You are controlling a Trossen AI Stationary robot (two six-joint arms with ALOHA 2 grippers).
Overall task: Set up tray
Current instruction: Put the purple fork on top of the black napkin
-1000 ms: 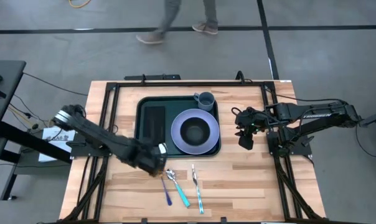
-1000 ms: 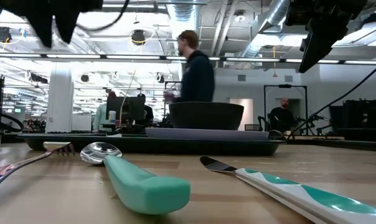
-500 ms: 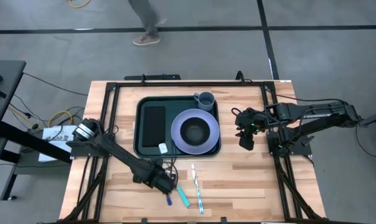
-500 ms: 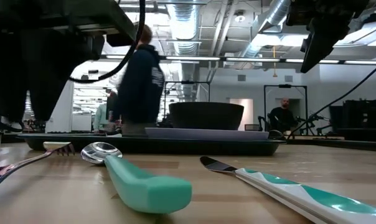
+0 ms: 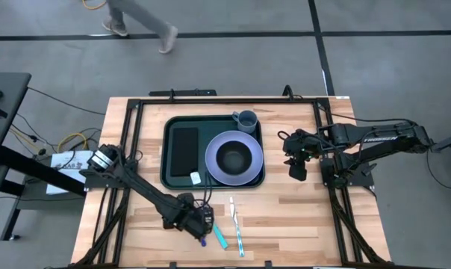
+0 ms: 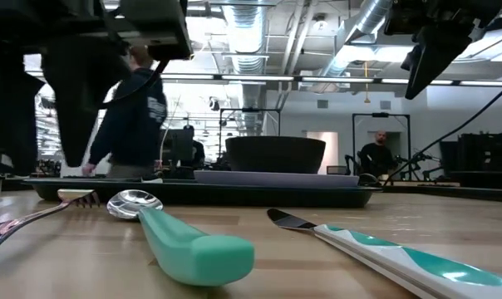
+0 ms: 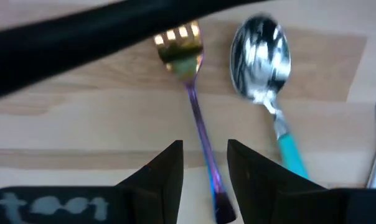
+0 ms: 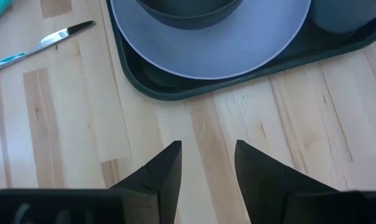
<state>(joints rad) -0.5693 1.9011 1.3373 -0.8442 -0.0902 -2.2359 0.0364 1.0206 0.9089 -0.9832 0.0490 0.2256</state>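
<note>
High view: left gripper (image 5: 203,224) reaches low across the table (image 5: 300,209), fingers (image 7: 166,171) apart astride the fork (image 7: 197,118) handle | right gripper (image 5: 296,169) hangs beside the tray (image 5: 166,161), fingers apart | tray sits mid-table, holding plate (image 5: 234,158), bowl (image 5: 234,157), cup (image 5: 246,119).

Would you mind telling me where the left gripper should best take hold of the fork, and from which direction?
Grip the fork on its thin purple handle, coming straight down from above. It lies flat on the table, and the left gripper already hangs open astride that handle, with the spoon lying apart beside it.
</note>
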